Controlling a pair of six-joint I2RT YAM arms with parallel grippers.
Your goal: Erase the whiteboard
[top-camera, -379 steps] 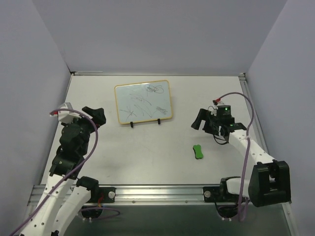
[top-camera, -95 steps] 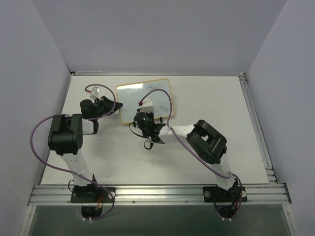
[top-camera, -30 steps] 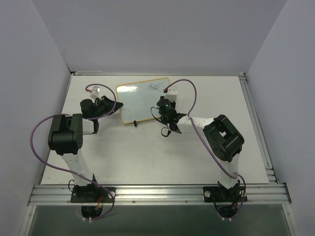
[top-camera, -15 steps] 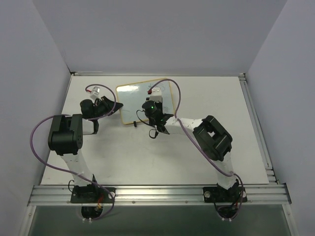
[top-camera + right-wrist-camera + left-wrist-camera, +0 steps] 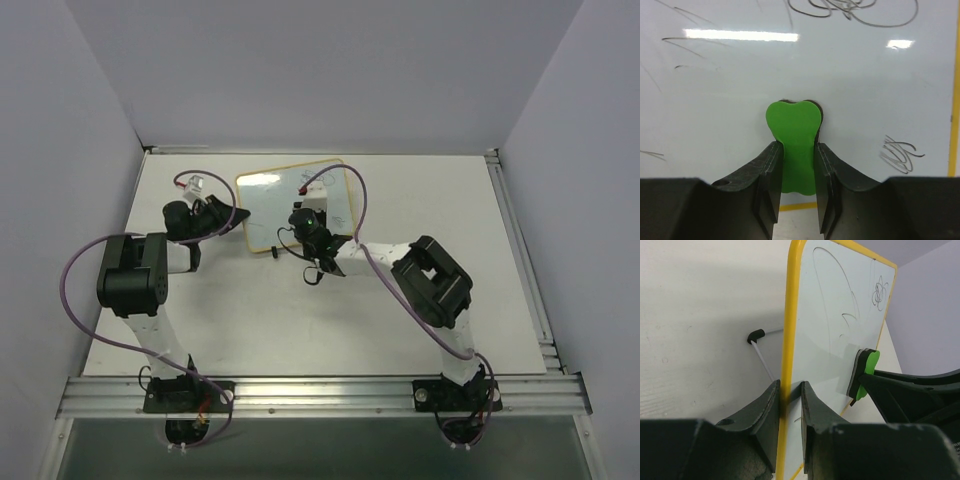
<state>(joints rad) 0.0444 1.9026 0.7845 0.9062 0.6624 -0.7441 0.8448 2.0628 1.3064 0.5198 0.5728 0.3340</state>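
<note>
**Wiping stroke under way, seen from the room.** The whiteboard (image 5: pixel 268 208) stands tilted on its small black feet (image 5: pixel 756 335) toward the far middle of the desk (image 5: pixel 300 320).

The left gripper (image 5: pixel 231 222) has its jaws clamped on the board's yellow frame at the left edge, one on each face, and steadies it. The right gripper (image 5: pixel 797 148) has its jaws closed on a green eraser (image 5: pixel 792 125). The eraser's dark pad lies flat against the glossy face, low and right of centre.

Dark scribbles show in three places:
- a looped tangle (image 5: pixel 860 10) near the top edge;
- a small knot (image 5: pixel 900 152) low at the right, beside the frame;
- faint thin strokes (image 5: pixel 695 42) to the left.

Judged from this, the job is partly done.

To wipe well:
- Press the pad squarely so its whole face bears on the board, not one corner.
- Push only as hard as the left hold can resist, since the board rests on two slim feet and may rock or slide.
- Sweep in overlapping passes toward the upper tangle, then down to the right-hand knot.
- Stop short of the frame so the pad does not catch on its lip.
</note>
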